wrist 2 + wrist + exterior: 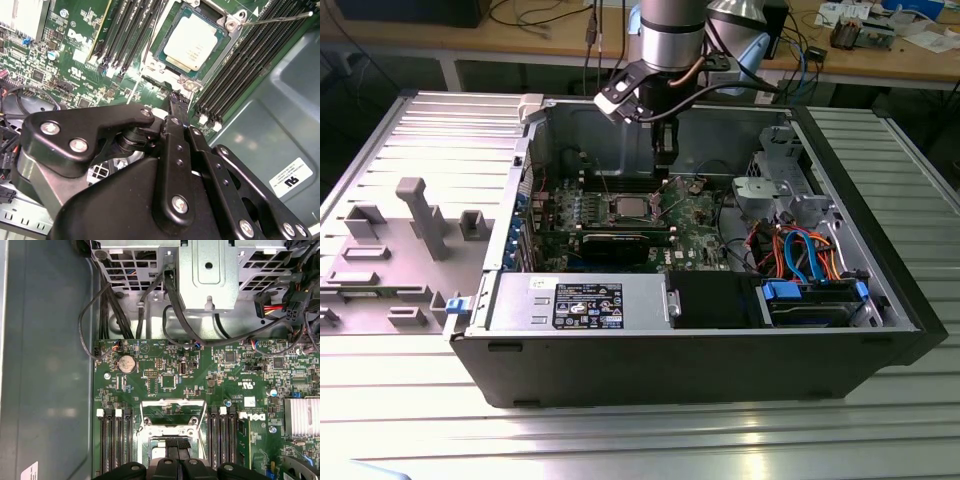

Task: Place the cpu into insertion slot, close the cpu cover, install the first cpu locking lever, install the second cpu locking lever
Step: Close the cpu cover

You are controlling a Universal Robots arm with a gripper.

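The cpu [192,42] lies flat in the insertion slot [231,25], its silver-grey top facing up; in the exterior view the cpu [628,207] is a pale square on the green board. The cpu cover [172,402] appears swung open on the other side of the gripper, with board showing through its window. A thin locking lever [275,19] runs out from the slot's corner. My gripper [178,102] hangs low over the slot's near edge, between chip and cover, shut with nothing seen in it. It also shows in the exterior view [665,158] and the first wrist view [173,452].
Black memory slots [235,75] flank the socket on both sides. A metal drive cage [205,270] with black cables stands past the board. Case walls [535,140] enclose the work area. A power supply [585,300] lies at the front, and a grey fixture [420,215] sits at the exterior view's left.
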